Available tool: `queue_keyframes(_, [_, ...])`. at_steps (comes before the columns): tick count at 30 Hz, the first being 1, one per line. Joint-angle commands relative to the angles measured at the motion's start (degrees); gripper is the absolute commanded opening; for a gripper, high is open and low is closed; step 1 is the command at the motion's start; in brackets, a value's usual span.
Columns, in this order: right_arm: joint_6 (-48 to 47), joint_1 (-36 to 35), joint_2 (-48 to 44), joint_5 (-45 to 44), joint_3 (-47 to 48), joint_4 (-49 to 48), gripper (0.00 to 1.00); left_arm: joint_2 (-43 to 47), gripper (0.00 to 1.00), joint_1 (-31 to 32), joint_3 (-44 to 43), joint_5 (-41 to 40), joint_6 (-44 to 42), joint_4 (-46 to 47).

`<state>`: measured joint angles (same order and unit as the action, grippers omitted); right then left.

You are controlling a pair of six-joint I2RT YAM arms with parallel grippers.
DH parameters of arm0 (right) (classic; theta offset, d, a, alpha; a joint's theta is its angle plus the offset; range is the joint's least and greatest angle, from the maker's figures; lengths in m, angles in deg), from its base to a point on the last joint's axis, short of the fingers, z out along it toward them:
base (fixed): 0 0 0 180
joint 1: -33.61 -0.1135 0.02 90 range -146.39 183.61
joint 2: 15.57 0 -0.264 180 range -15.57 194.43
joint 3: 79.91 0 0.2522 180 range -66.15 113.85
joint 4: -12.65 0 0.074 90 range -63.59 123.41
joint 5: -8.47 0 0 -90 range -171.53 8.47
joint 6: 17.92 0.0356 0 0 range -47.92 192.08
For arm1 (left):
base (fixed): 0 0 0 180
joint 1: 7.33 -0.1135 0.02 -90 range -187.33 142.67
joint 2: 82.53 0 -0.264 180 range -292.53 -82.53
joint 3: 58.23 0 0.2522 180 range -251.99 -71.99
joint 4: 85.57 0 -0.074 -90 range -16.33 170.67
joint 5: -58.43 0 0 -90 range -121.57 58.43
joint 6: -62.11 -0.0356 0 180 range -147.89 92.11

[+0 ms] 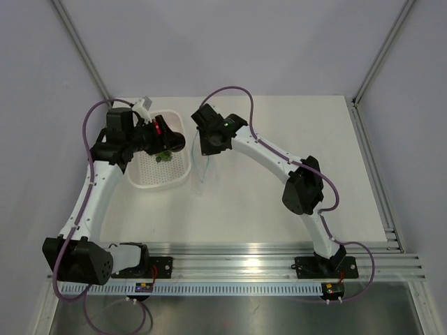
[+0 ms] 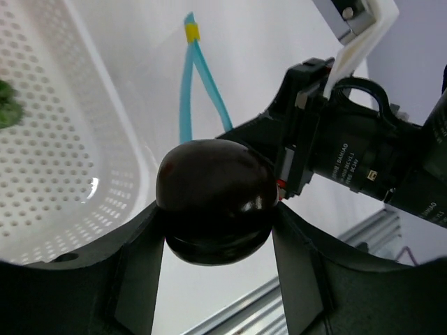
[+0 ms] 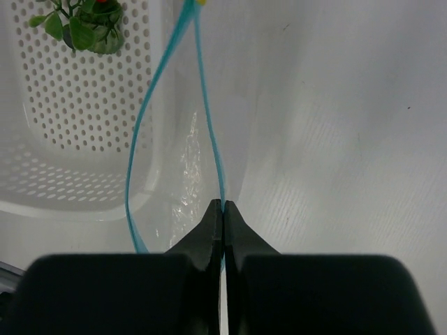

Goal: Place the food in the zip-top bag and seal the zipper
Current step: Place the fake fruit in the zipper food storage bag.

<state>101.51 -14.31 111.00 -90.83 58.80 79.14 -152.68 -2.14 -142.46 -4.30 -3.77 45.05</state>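
My left gripper is shut on a dark red roundish piece and holds it over the right edge of the white perforated basket, near the bag's mouth. My right gripper is shut on the light blue zipper of the clear zip-top bag and holds it up beside the basket. The mouth gapes open as a loop, and it shows in the left wrist view. The green leafy piece lies in the basket; it also shows in the right wrist view. The pink piece is out of view.
The basket wall stands right against the bag's left side. The right arm's wrist and camera hang close to my left gripper. An aluminium rail runs along the table's near edge.
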Motion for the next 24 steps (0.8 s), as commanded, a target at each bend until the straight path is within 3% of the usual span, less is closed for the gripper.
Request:
queue_keyframes(1, [1.2, 0.3, -0.1, 1.5, 3.1, -0.2, 0.0, 0.6, 0.01, 1.0, 3.6, 10.3, 5.2, 7.3])
queue_keyframes(6, [1.8, 0.3, -1.6, 2.3, 2.1, -0.3, 0.0, -1.0, 0.0, 4.2, 5.6, 10.1, 7.2, 10.6])
queue_keyframes(24, [5.9, 0.3, -12.7, 5.9, -10.5, -7.8, 0.0, -7.1, 0.0, 5.5, 9.8, 8.6, 9.5, 15.5])
